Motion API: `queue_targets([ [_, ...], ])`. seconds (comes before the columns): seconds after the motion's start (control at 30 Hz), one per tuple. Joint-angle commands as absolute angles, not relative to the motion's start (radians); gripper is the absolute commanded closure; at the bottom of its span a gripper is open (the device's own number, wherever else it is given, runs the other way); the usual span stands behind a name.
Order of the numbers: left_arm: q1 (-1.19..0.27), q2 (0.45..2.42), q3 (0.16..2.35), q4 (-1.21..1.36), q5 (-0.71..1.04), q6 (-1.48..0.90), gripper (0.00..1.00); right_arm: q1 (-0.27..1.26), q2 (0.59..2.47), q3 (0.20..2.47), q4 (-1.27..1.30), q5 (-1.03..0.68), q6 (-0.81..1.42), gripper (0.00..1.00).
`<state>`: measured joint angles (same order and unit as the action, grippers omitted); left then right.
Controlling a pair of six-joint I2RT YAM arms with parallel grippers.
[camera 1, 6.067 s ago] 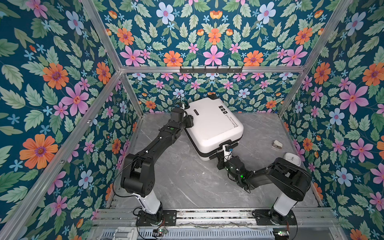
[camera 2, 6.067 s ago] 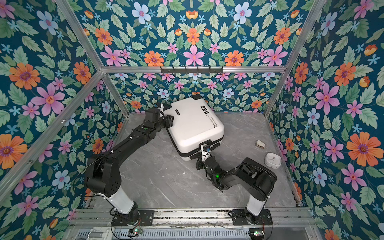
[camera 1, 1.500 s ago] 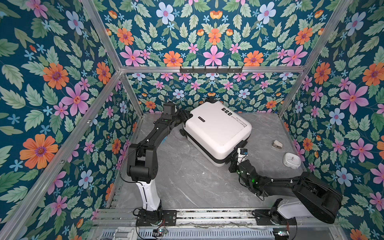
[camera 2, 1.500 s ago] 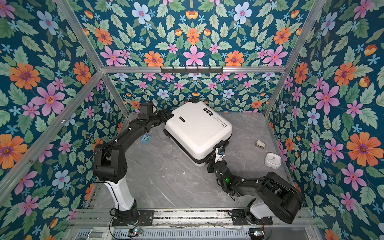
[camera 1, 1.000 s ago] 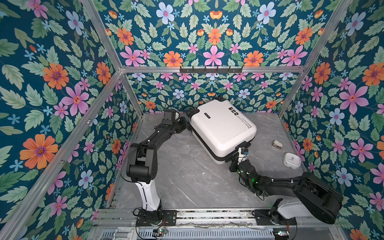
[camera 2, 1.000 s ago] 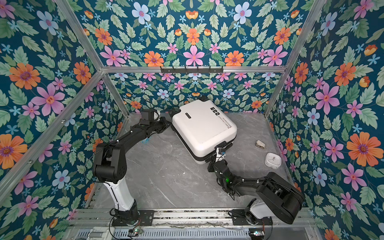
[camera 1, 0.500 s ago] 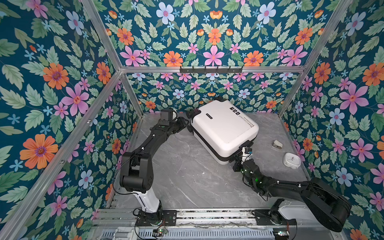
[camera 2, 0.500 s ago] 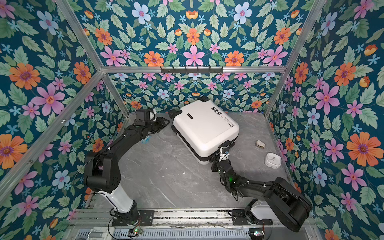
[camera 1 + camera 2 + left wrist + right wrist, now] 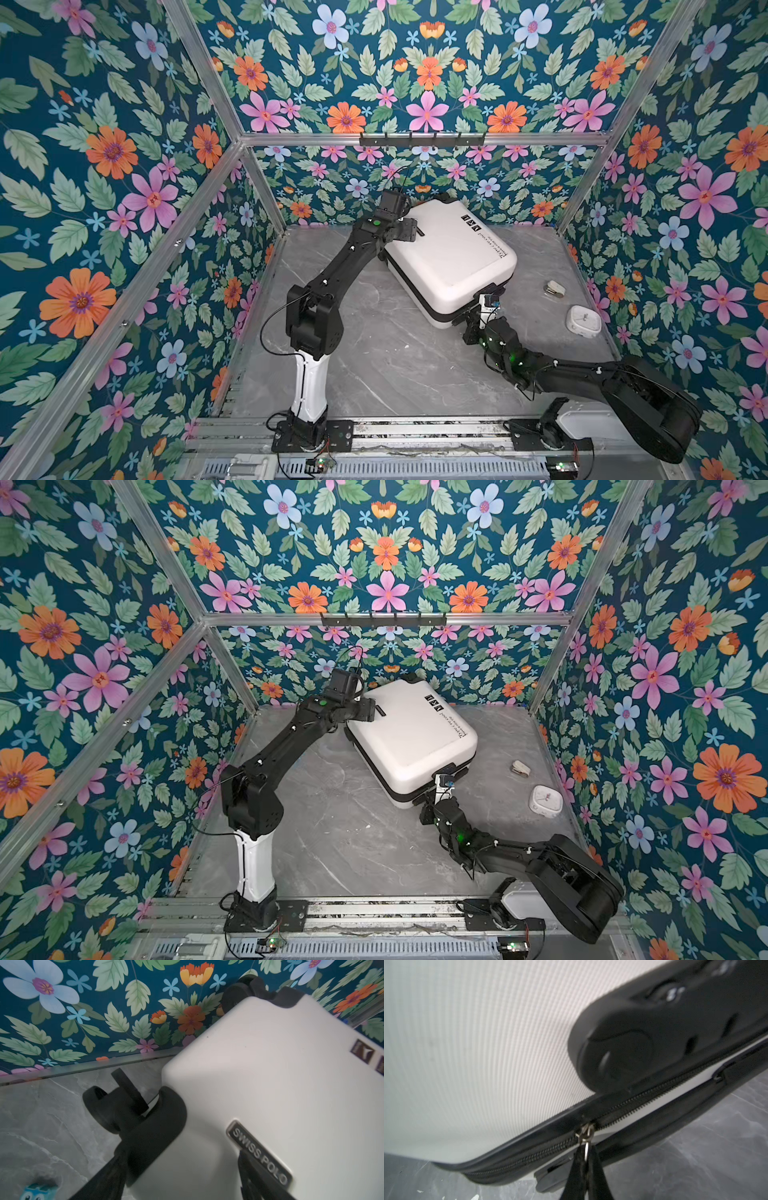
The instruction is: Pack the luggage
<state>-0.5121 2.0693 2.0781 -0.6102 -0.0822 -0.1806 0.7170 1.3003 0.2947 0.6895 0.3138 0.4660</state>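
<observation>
White luggage (image 9: 449, 257) flat on the grey table (image 9: 374, 357), left gripper (image 9: 411, 232) over its far wheel corner, jaws wide apart, empty, right gripper (image 9: 586, 1169) at its near edge, pinched tight on the zipper pull (image 9: 585, 1136)

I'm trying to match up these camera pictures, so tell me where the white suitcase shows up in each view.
Top view: the luggage lies flat at centre back of the table.
Top view: the luggage again lies flat at centre back.
Left wrist: it fills the right side, a wheel at its corner.
Right wrist: it fills the upper left; the right gripper is shut on the zipper pull.
Shared landmark: the grey marble table.
</observation>
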Motion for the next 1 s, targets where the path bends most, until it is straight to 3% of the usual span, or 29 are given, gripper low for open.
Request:
queue_targets([
  [0.0,-0.515,2.115,2.155,-0.675,-0.126,-0.107,0.15,0.728,1.318,0.304,0.678,0.230,0.471,1.00],
  [0.2,-0.528,2.175,2.224,-0.707,-0.096,-0.099,0.11,0.741,1.339,0.303,0.680,0.238,0.486,1.00],
  [0.33,-0.563,2.190,2.191,-0.719,-0.114,-0.076,0.04,0.748,1.353,0.310,0.686,0.239,0.486,1.00],
  [0.47,-0.572,2.197,2.150,-0.760,-0.175,-0.087,0.13,0.760,1.378,0.323,0.692,0.239,0.482,1.00],
  [0.67,-0.569,2.107,1.918,-0.734,-0.230,-0.117,0.26,0.796,1.345,0.290,0.693,0.293,0.494,1.00],
  [0.97,-0.549,2.039,1.635,-0.657,-0.160,-0.195,0.32,0.755,1.215,0.234,0.608,0.440,0.522,1.00],
])
